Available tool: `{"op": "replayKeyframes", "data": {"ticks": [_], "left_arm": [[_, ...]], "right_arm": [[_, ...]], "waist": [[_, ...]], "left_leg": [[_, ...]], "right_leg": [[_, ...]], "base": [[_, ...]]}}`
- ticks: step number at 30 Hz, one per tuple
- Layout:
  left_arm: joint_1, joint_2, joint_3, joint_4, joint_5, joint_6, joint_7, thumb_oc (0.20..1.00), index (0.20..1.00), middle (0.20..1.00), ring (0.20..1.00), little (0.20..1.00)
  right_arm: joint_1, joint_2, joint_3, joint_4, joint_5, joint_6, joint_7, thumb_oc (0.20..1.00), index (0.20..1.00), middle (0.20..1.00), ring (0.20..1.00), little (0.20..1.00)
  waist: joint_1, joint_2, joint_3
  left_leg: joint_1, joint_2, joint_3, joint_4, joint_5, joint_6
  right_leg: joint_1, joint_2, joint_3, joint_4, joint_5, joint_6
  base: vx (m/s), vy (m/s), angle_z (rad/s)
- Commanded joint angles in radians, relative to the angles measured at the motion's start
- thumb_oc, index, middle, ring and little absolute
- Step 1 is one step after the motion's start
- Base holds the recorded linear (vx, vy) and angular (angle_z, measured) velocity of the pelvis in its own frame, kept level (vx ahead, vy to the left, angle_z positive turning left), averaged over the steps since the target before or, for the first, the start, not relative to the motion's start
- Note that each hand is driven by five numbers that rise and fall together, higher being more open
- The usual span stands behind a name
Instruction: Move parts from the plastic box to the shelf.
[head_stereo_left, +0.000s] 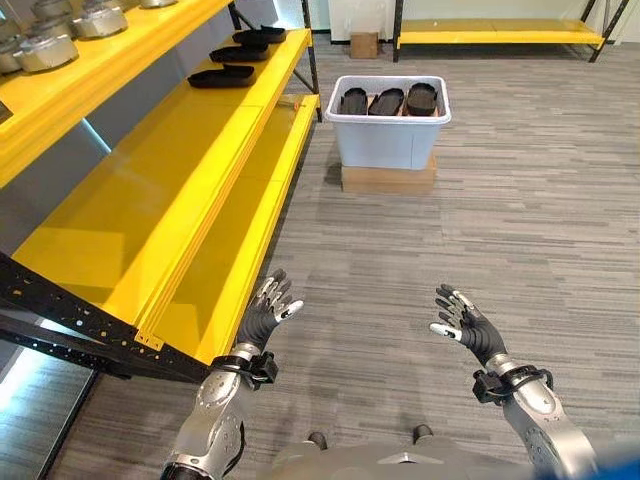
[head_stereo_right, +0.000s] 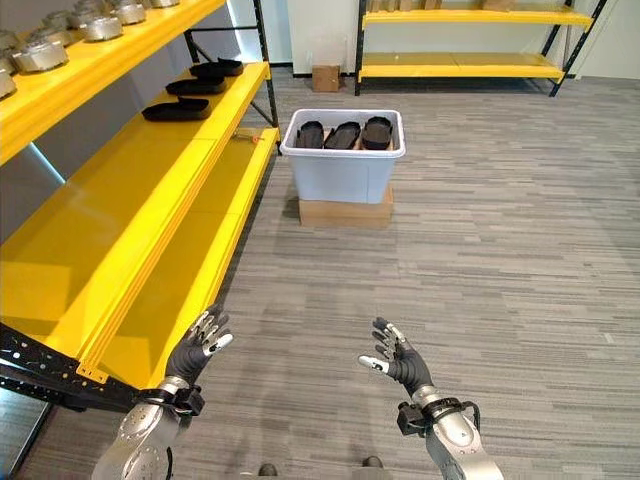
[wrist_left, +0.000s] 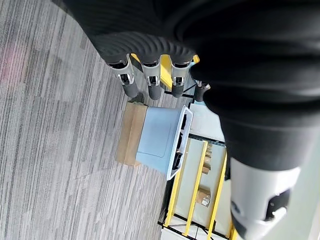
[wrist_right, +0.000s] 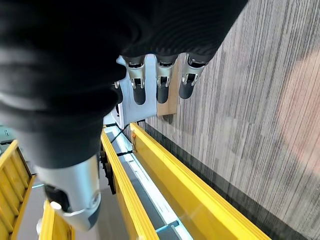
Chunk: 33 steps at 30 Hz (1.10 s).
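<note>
A pale plastic box (head_stereo_left: 388, 135) stands on a flat cardboard base (head_stereo_left: 388, 180) on the floor ahead, by the end of the yellow shelf (head_stereo_left: 150, 190). Three black parts (head_stereo_left: 387, 101) lie inside it. Three more black parts (head_stereo_left: 222, 76) lie on the shelf's far end. My left hand (head_stereo_left: 266, 315) hovers low near the shelf's front edge, open and holding nothing. My right hand (head_stereo_left: 465, 325) hovers open over the floor, also with nothing in it. Both are well short of the box, which shows past the fingers (wrist_left: 152, 85) in the left wrist view.
Several metal parts (head_stereo_left: 60, 40) rest on the upper shelf board at the left. A second yellow rack (head_stereo_left: 500, 35) stands along the back wall, with a small cardboard box (head_stereo_left: 364, 44) beside it. Grey carpet floor (head_stereo_left: 520, 220) stretches between me and the plastic box.
</note>
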Motion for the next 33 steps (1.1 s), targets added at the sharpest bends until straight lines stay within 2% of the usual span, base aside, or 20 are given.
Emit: {"op": "replayKeyframes", "data": {"ticks": [1,2,4,6,7,8,9,10,11,12,14,15,17,24,26,27,30,31,32,33], "left_arm": [[-0.008,0.070,0.025,-0.052,-0.007,-0.064,-0.007,1.000,1.000,1.000,1.000,1.000],[-0.008,0.070,0.025,-0.052,-0.007,-0.064,-0.007,1.000,1.000,1.000,1.000,1.000],[-0.025,0.071,0.019,-0.046,0.001,-0.065,0.003,1.000,1.000,1.000,1.000,1.000],[-0.029,0.075,0.024,-0.051,0.010,-0.065,0.007,1.000,1.000,1.000,1.000,1.000],[-0.030,0.071,0.024,-0.050,0.007,-0.066,0.003,1.000,1.000,1.000,1.000,1.000],[-0.034,0.072,0.024,-0.052,0.004,-0.070,0.002,1.000,1.000,1.000,1.000,1.000],[-0.034,0.071,0.024,-0.051,0.003,-0.070,0.002,1.000,1.000,1.000,1.000,1.000],[-0.054,0.052,0.022,-0.029,-0.001,-0.075,0.012,1.000,1.000,1.000,1.000,1.000],[-0.055,0.051,0.021,-0.028,-0.001,-0.076,0.012,1.000,1.000,1.000,1.000,1.000],[-0.066,0.038,0.015,-0.026,-0.007,-0.079,0.018,1.000,1.000,1.000,1.000,1.000],[-0.066,0.032,-0.002,-0.026,-0.005,-0.077,0.006,1.000,1.000,1.000,1.000,1.000],[-0.071,0.027,-0.010,-0.025,-0.008,-0.078,0.004,1.000,1.000,1.000,1.000,1.000],[-0.074,0.020,-0.025,-0.021,-0.023,-0.079,0.001,1.000,1.000,1.000,1.000,1.000],[-0.060,0.027,-0.040,-0.037,-0.036,-0.082,-0.007,1.000,1.000,1.000,1.000,1.000],[-0.063,0.030,-0.040,-0.030,-0.037,-0.082,-0.001,1.000,1.000,1.000,1.000,1.000],[-0.059,0.032,-0.039,-0.033,-0.038,-0.082,-0.001,1.000,1.000,1.000,1.000,1.000],[-0.057,0.039,-0.039,-0.042,-0.047,-0.080,-0.004,1.000,1.000,1.000,1.000,1.000],[-0.058,0.044,-0.041,-0.047,-0.047,-0.079,-0.008,1.000,1.000,1.000,1.000,1.000],[-0.059,0.047,-0.044,-0.050,-0.043,-0.079,-0.006,1.000,1.000,1.000,1.000,1.000],[-0.059,0.047,-0.044,-0.050,-0.043,-0.079,-0.006,1.000,1.000,1.000,1.000,1.000]], "right_arm": [[0.001,0.016,-0.010,-0.084,0.032,-0.059,0.003,1.000,1.000,1.000,1.000,1.000],[0.001,0.017,-0.010,-0.084,0.032,-0.058,0.003,1.000,1.000,1.000,1.000,1.000],[-0.009,0.027,0.000,-0.073,0.031,-0.059,-0.006,1.000,1.000,1.000,1.000,1.000],[-0.014,0.017,0.003,-0.082,-0.037,-0.061,-0.015,1.000,1.000,1.000,1.000,1.000],[-0.016,0.013,0.005,-0.090,-0.055,-0.066,-0.017,1.000,1.000,1.000,1.000,1.000],[-0.030,0.003,0.006,-0.093,-0.038,-0.072,-0.019,1.000,1.000,1.000,1.000,1.000],[-0.030,0.003,0.006,-0.093,-0.038,-0.072,-0.019,1.000,1.000,1.000,1.000,1.000],[-0.057,0.002,0.018,-0.072,-0.035,-0.070,-0.029,1.000,1.000,1.000,1.000,1.000],[-0.057,0.001,0.018,-0.072,-0.035,-0.071,-0.029,1.000,1.000,1.000,1.000,1.000],[-0.078,-0.008,0.027,-0.074,-0.053,-0.069,-0.037,1.000,1.000,1.000,1.000,1.000],[-0.070,-0.010,0.021,-0.080,-0.051,-0.071,-0.034,1.000,1.000,1.000,1.000,1.000],[-0.074,-0.013,0.024,-0.080,-0.050,-0.071,-0.037,1.000,1.000,1.000,1.000,1.000],[-0.077,-0.012,0.017,-0.080,-0.026,-0.077,-0.044,1.000,1.000,1.000,1.000,1.000],[-0.064,-0.030,0.006,-0.085,-0.020,-0.082,-0.027,1.000,1.000,1.000,1.000,1.000],[-0.062,-0.029,0.006,-0.089,-0.008,-0.080,-0.029,1.000,1.000,1.000,1.000,1.000],[-0.051,-0.034,0.003,-0.094,-0.002,-0.079,-0.023,1.000,1.000,1.000,1.000,1.000],[-0.033,-0.050,-0.002,-0.096,0.008,-0.084,-0.019,1.000,1.000,1.000,1.000,1.000],[-0.026,-0.059,-0.010,-0.101,0.014,-0.085,-0.018,1.000,1.000,1.000,1.000,1.000],[-0.018,-0.064,-0.016,-0.107,0.014,-0.085,-0.021,1.000,1.000,1.000,1.000,1.000],[-0.017,-0.064,-0.016,-0.107,0.014,-0.085,-0.021,1.000,1.000,1.000,1.000,1.000]], "waist": [[0.000,-0.028,0.017],[0.001,-0.029,0.013],[-0.012,-0.017,0.040],[-0.015,-0.004,0.056],[-0.020,-0.003,0.060],[-0.036,-0.012,0.076],[-0.036,-0.009,0.080],[-0.041,-0.025,0.100],[-0.042,-0.018,0.107],[-0.046,-0.019,0.110],[-0.063,-0.019,0.097],[-0.068,-0.018,0.088],[-0.074,-0.014,0.077],[-0.091,0.009,0.041],[-0.096,0.012,0.030],[-0.098,0.017,0.028],[-0.082,0.007,0.039],[-0.072,-0.003,0.055],[-0.062,-0.013,0.074],[-0.063,-0.013,0.073]], "left_leg": [[-0.055,-0.001,-0.066,0.176,-0.146,0.049],[-0.059,-0.002,-0.065,0.172,-0.141,0.049],[-0.043,-0.018,-0.061,0.172,-0.145,0.071],[-0.010,-0.024,-0.041,0.156,-0.159,0.083],[0.016,-0.030,-0.032,0.142,-0.167,0.084],[0.058,-0.053,-0.030,0.127,-0.186,0.083],[0.064,-0.050,-0.030,0.126,-0.188,0.082],[0.122,-0.073,-0.014,0.117,-0.232,0.073],[0.129,-0.065,-0.016,0.120,-0.239,0.072],[0.170,-0.063,-0.006,0.114,-0.258,0.063],[0.203,-0.055,-0.013,0.113,-0.284,0.063],[0.201,-0.050,-0.014,0.112,-0.275,0.055],[0.217,-0.023,-0.013,0.108,-0.286,0.042],[0.282,0.046,-0.023,-0.004,-0.235,0.000],[0.300,0.067,-0.021,-0.025,-0.212,-0.012],[0.285,0.094,-0.017,0.018,-0.161,-0.032],[0.141,0.135,-0.040,0.331,0.047,-0.062],[0.066,0.130,-0.068,0.452,0.090,-0.062],[0.017,0.110,-0.083,0.524,0.099,-0.057],[0.014,0.110,-0.085,0.527,0.098,-0.057]], "right_leg": [[-0.005,-0.083,0.019,0.212,0.142,0.026],[-0.010,-0.084,0.020,0.210,0.145,0.026],[-0.084,-0.081,0.039,0.341,0.227,0.012],[-0.152,-0.086,0.007,0.389,0.198,0.000],[-0.178,-0.083,-0.017,0.374,0.183,0.000],[-0.238,-0.043,-0.031,0.273,0.167,0.001],[-0.231,-0.041,-0.033,0.271,0.166,0.001],[-0.266,-0.069,-0.108,0.086,0.208,0.026],[-0.256,-0.063,-0.113,0.086,0.205,0.027],[-0.267,-0.063,-0.162,0.018,0.229,0.035],[-0.291,-0.019,-0.105,0.064,0.217,0.026],[-0.309,-0.007,-0.085,0.084,0.219,0.022],[-0.315,0.031,-0.084,0.115,0.194,0.005],[-0.366,0.071,-0.117,0.233,0.102,-0.020],[-0.372,0.089,-0.120,0.249,0.077,-0.034],[-0.360,0.114,-0.119,0.263,0.044,-0.054],[-0.282,0.172,-0.118,0.230,0.006,-0.120],[-0.256,0.182,-0.115,0.216,-0.004,-0.145],[-0.236,0.185,-0.109,0.207,-0.011,-0.157],[-0.237,0.185,-0.111,0.207,-0.012,-0.158]], "base": [[0.01,0.155,0.17],[0.01,0.150,0.22],[0.00,0.208,0.21],[0.08,0.213,-0.05],[0.21,0.137,-0.24],[0.17,0.073,-0.55],[0.36,0.002,-0.67],[0.26,-0.031,-0.48],[0.45,-0.076,0.11],[0.30,-0.081,0.28],[0.36,-0.093,0.20],[0.29,-0.098,0.06],[0.24,-0.143,0.09],[0.19,-0.129,0.24],[0.26,-0.181,0.22],[0.29,-0.229,-0.13],[0.20,-0.270,-0.21],[0.07,-0.254,-0.49],[0.03,-0.162,-0.40],[0.08,-0.138,-0.36]]}}
